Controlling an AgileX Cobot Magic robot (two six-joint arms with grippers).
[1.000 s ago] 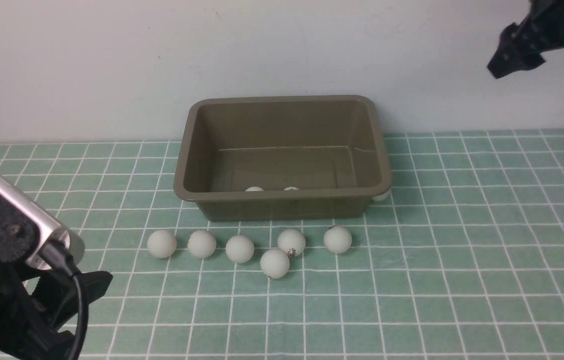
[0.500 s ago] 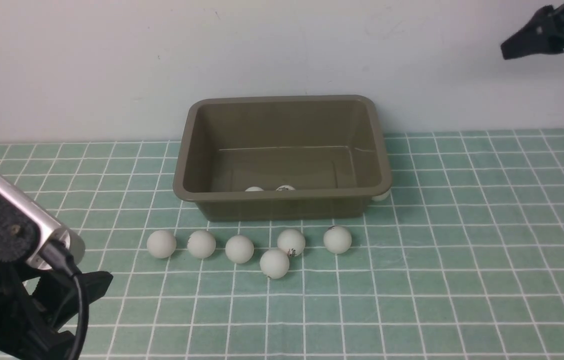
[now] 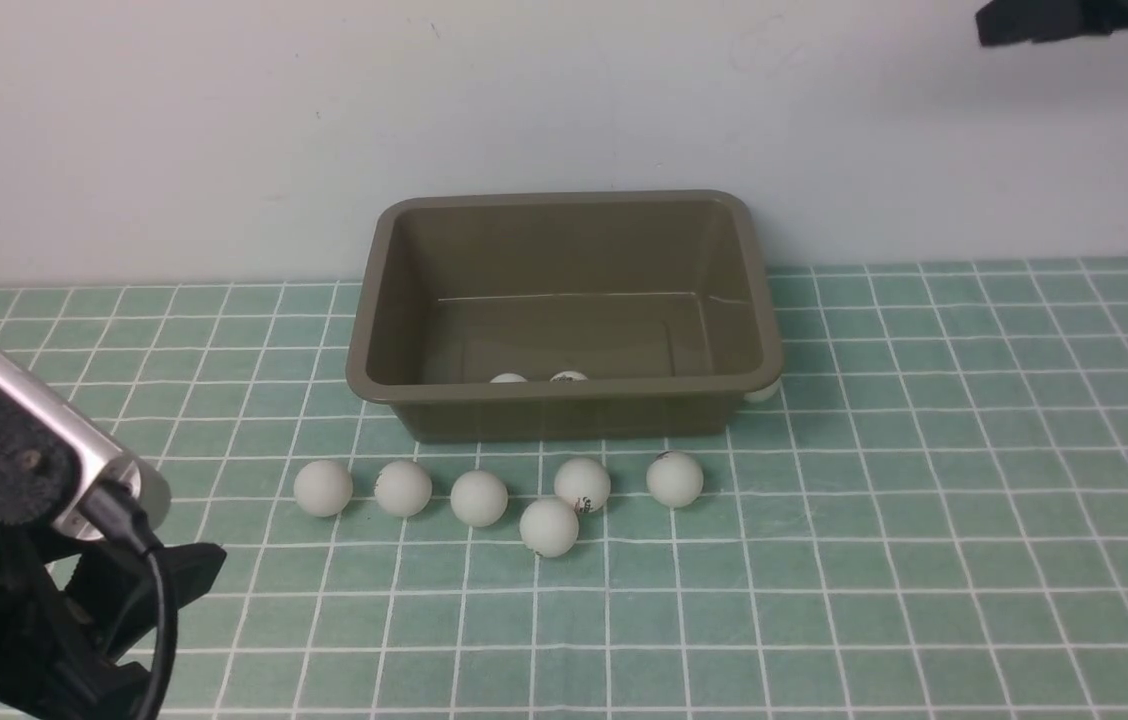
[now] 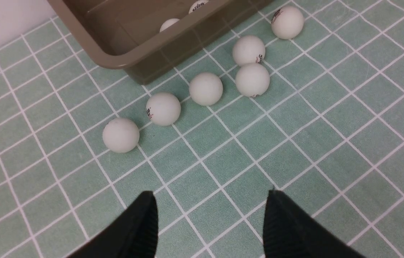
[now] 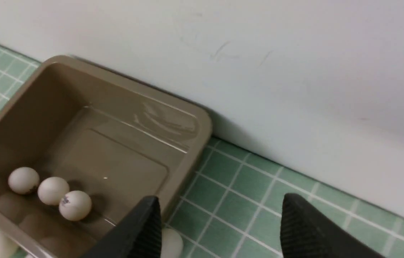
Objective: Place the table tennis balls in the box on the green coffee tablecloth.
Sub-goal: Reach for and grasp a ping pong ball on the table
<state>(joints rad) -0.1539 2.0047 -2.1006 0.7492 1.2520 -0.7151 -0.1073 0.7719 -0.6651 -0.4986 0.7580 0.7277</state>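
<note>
Table tennis balls (image 3: 479,498) lie in three places. Six rest on the green coffee tablecloth (image 3: 924,500) ahead of the left gripper (image 4: 211,200), in a loose row between it and the near wall of the box (image 3: 564,415), and two of them touch. Three more (image 5: 53,190) sit side by side inside the box against that near wall, below the right gripper (image 5: 220,208) and to its left. One ball (image 3: 760,392) lies on the cloth just beside the box's near right corner, partly hidden behind one of the right gripper's fingers (image 5: 141,229) in its wrist view.

The left gripper hangs well above the cloth with its jaws spread wide and nothing between them. The right gripper's jaws also stand well apart and carry nothing.

A second ago the right gripper hung lower in front of the wall (image 3: 224,130). It has since climbed, and only a dark sliver of it shows at the top edge of the front view. Inside the box, one ball has rolled a little toward its neighbour. The balls on the cloth, the box and the left gripper have not moved.
</note>
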